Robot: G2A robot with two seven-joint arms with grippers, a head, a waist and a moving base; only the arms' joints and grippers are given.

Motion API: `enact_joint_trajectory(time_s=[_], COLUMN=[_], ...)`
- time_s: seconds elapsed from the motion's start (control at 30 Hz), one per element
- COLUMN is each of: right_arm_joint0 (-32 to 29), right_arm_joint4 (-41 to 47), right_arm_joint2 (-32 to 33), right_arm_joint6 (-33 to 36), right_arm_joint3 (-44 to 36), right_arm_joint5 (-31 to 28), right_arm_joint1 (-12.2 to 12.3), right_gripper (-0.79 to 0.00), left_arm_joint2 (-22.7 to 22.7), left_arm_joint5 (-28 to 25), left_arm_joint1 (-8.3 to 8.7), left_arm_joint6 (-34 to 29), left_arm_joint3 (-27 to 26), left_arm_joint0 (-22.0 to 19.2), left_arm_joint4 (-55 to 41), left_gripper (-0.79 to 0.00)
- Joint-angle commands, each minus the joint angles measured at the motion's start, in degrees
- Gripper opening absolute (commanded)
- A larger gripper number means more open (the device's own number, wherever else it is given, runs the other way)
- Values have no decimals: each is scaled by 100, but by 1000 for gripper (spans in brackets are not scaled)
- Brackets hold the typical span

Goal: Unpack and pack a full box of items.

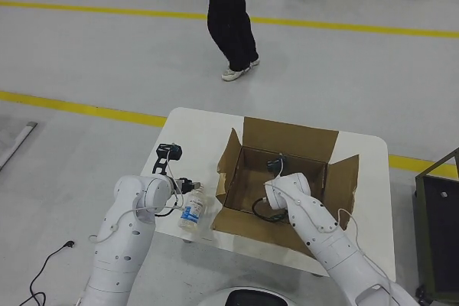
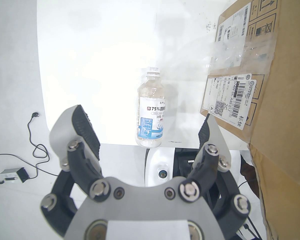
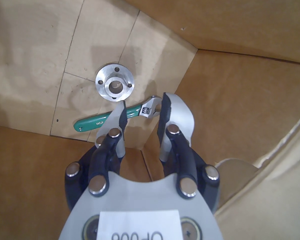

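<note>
**Left gripper (image 2: 145, 116) hanging open by the bottle (image 2: 151, 108), right gripper (image 3: 144, 100) hanging open inside the box (image 2: 285, 101)**

The left gripper is holding nothing, its fingers spread wide. The clear bottle is lying on the white table (image 2: 90, 38) ahead of the fingertips, framed between the two fingers and clear of both. The box is standing just off to one side of them. The right gripper is sitting low inside the box with its fingers parted and empty. The head of the green-handled wrench (image 3: 97, 123) is lying under the gap between them. A round metal flange (image 3: 114, 81) is resting just beyond the fingertips, close beside the wrench.
</note>
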Motion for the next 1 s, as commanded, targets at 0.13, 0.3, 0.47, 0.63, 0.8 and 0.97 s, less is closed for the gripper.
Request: enact_joint_trajectory(time_s=[0.13,0.3,0.47,0.63,0.8,0.97], right_arm_joint0=[-51,-6,115,243,319,381], right_arm_joint4=[41,115,249,342,365,489], right_arm_joint2=[-9,10,42,19,-27,-51], right_arm_joint6=[-103,-210,-378,-491,-532,-654], right_arm_joint3=[42,265,638,953,1148,1400], right_arm_joint5=[-199,-286,-326,-319,-315,-362], right_arm_joint1=[-50,-103,-166,-243,-312,-385], right_gripper=[0,-117,-400,-443,-437,-443], left_arm_joint2=[0,0,0,0,0,0], left_arm_joint5=[0,0,0,0,0,0], left_arm_joint1=[0,0,0,0,0,0], left_arm_joint6=[0,0,0,0,0,0], left_arm_joint3=[0,0,0,0,0,0], left_arm_joint0=[0,0,0,0,0,0], left_arm_joint4=[0,0,0,0,0,0], left_gripper=[0,0,0,0,0,0])
